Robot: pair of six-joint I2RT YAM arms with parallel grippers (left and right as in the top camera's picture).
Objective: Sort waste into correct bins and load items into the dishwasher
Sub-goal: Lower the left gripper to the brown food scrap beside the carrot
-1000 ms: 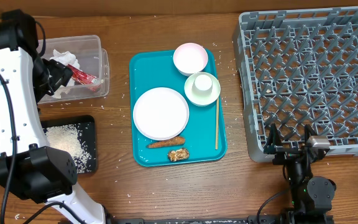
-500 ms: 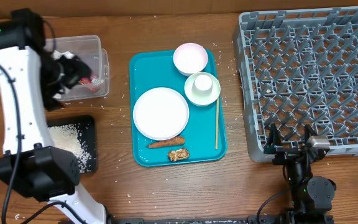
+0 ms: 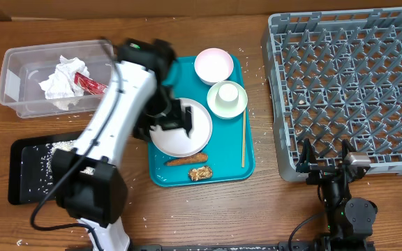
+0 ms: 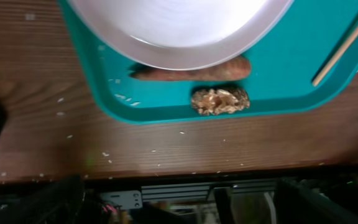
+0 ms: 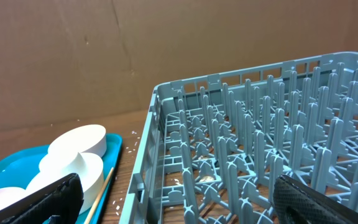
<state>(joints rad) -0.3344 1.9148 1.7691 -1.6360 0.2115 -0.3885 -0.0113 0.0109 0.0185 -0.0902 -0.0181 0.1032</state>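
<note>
The left gripper (image 3: pixel 176 122) hangs over the teal tray (image 4: pixel 104 93) above the white plate (image 4: pixel 179 31), fingers spread wide with nothing between them. The right gripper (image 3: pixel 324 157) sits at the near edge of the grey dish rack (image 3: pixel 347 77), equally wide and empty. The crumpled napkin (image 3: pixel 60 78) and red wrapper (image 3: pixel 89 85) already lie in the clear tub (image 3: pixel 9 80), so the remaining scraps look like the next job. The orange carrot-like stick (image 4: pixel 194 70) lies lengthwise against the plate's near rim, and the crumpled gold foil wrapper sits just beside it toward the tray's lip. The stick looks light and fairly firm, best pinched across its middle from above, though the plate edge crowds one finger. The foil is likely soft and may squash under a hard squeeze, so a gentle grip low on its sides suits it. The stick probably belongs in the rice-speckled black tray (image 3: pixel 19 178), the foil in the clear tub. The pink bowl (image 3: pixel 213 65) and the green bowl (image 3: pixel 218 106) holding the white cup (image 3: pixel 227 92) are hard, smooth and breakable, best taken by the rim. A thin chopstick (image 4: pixel 344 46) lies along the tray's right side.
</note>
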